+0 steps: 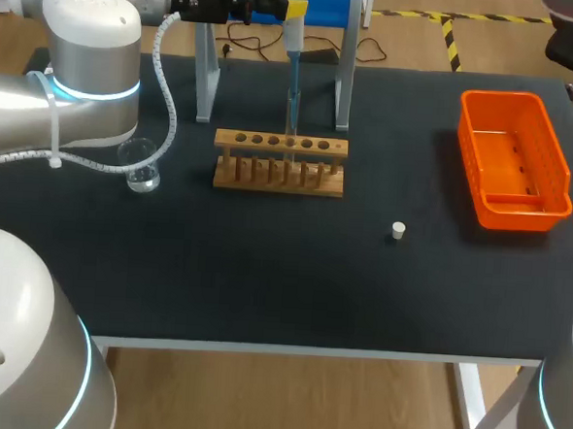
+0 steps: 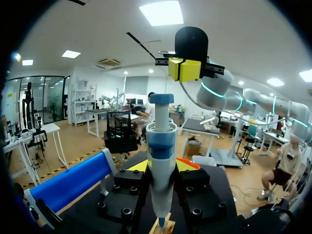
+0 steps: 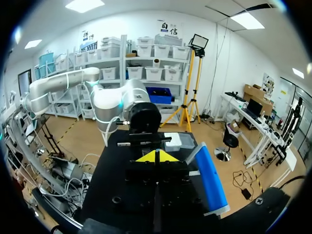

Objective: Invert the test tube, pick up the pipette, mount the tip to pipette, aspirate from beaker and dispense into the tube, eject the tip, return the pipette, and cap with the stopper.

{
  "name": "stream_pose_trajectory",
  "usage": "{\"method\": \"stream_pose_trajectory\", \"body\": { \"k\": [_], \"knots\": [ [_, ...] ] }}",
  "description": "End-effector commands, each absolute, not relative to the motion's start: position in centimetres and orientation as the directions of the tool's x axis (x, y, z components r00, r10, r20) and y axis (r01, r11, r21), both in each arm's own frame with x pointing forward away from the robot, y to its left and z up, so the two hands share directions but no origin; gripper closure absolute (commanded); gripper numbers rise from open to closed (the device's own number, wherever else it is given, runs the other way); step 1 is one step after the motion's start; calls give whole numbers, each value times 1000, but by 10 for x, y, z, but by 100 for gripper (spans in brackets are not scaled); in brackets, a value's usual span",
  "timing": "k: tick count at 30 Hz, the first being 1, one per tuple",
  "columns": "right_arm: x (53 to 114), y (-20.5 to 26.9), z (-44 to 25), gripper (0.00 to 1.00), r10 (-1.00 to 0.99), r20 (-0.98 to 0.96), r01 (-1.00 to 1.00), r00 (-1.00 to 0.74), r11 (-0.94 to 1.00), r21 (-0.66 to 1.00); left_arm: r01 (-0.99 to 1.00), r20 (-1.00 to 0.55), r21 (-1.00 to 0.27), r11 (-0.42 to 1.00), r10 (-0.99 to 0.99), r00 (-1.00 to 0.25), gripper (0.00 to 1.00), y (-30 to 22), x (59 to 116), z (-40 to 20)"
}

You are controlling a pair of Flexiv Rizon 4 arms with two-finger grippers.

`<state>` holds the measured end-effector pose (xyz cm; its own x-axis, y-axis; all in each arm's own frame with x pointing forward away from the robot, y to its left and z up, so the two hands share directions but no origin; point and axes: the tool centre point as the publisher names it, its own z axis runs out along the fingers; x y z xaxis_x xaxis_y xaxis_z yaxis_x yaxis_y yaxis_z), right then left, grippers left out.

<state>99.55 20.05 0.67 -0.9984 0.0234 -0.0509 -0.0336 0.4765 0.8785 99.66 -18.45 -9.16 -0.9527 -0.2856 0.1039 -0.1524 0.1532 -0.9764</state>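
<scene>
Left gripper (image 2: 161, 168) was clamped on the pipette (image 2: 161, 141), yellow ends pressed on both sides of its white-and-blue body, holding it straight up and down. The pipette's tip (image 2: 160, 223) pointed down at the wooden rack (image 1: 279, 175), right where what looked like a clear test tube (image 1: 292, 121) stood upright in a middle hole. Couldn't quite separate the two tbh.

Right gripper (image 3: 156, 157) was pinched closed with nothing in it that I could see, hanging above and ahead of the pipette's plunger and facing the left arm.

Around the rack: glass beaker (image 1: 143, 167) at 9 o'clock by the left arm, little white stopper (image 1: 397, 230) at about 4 o'clock lying on its own, and an orange bin (image 1: 514, 160) at 3 o'clock. A grey-legged, blue-topped stand (image 1: 346, 72) was just behind at 12. Black worktop (image 1: 263, 281) under all of it.
</scene>
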Motion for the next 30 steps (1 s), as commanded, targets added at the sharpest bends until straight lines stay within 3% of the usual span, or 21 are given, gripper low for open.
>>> {"method": "stream_pose_trajectory", "body": {
  "k": [1, 30],
  "knots": [
    [998, 210, 10, 100, 24, -45, -27, -999, 494, 869, -152, 103, -977, 151, -289, -952, 100, -185, 996, -92],
    [1013, 238, -8, 100, 32, 8, 23, -999, 505, 863, -152, 103, -977, 151, -289, -952, 100, -185, 996, -92]
  ]
}}
